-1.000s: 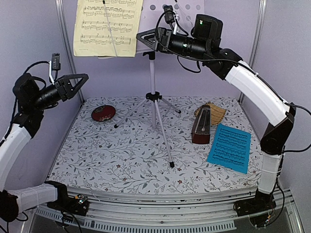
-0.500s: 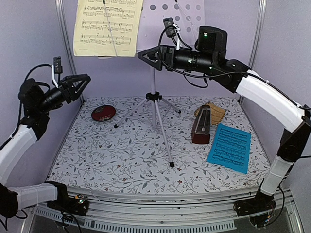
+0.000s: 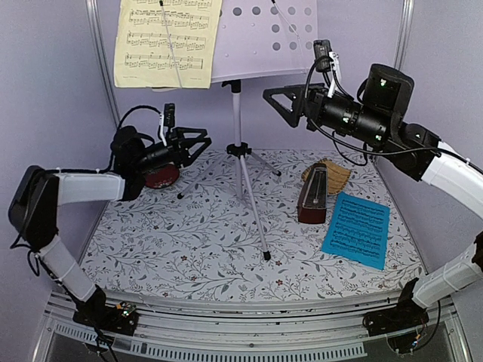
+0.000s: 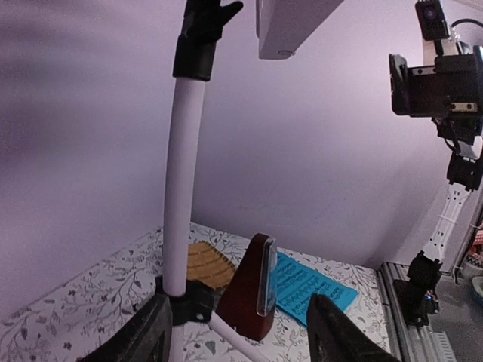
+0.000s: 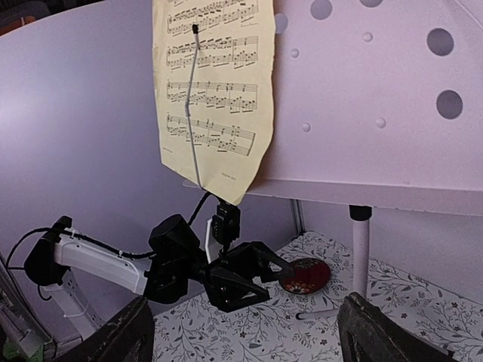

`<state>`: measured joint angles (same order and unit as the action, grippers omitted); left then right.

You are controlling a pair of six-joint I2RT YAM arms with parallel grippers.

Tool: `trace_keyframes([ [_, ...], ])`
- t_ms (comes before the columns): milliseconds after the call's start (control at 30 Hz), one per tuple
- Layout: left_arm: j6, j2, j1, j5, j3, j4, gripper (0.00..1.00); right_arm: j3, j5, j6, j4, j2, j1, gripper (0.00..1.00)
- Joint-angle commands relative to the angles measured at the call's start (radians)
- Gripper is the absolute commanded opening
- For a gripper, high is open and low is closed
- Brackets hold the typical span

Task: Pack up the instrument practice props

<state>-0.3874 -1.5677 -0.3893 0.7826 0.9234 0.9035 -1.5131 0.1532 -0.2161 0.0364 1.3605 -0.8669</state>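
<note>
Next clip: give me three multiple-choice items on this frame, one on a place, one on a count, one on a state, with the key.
1. Where is the blue sheet? A under the metronome; B on the table, right of the metronome; C propped against the back wall.
2. How many music sheets show? A one; B four; C two.
3. How are the jaws of the right gripper? A open, empty; B shut on the blue sheet; C shut on the metronome.
Key: B, it lies flat beside the metronome; C, a cream sheet plus the blue one; A, jaws apart with nothing between.
</note>
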Motion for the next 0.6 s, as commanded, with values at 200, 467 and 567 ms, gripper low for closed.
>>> trace_keyframes([
  [200, 0.006, -0.361, -0.032, 0.074, 0.359, 0.177, 0.63, 0.206, -0.125, -0.039, 0.014, -0.139, 0.084, 0.88],
  [467, 0.046, -0.511, -0.059, 0.123, 0.540, 0.059, 0.60, 0.264, -0.140, -0.053, 0.038, -0.178, 0.114, 0.90],
  [567, 0.055, -0.546, -0.072, 0.152, 0.598, 0.022, 0.58, 0.270, -0.149, -0.052, 0.048, -0.185, 0.120, 0.90],
])
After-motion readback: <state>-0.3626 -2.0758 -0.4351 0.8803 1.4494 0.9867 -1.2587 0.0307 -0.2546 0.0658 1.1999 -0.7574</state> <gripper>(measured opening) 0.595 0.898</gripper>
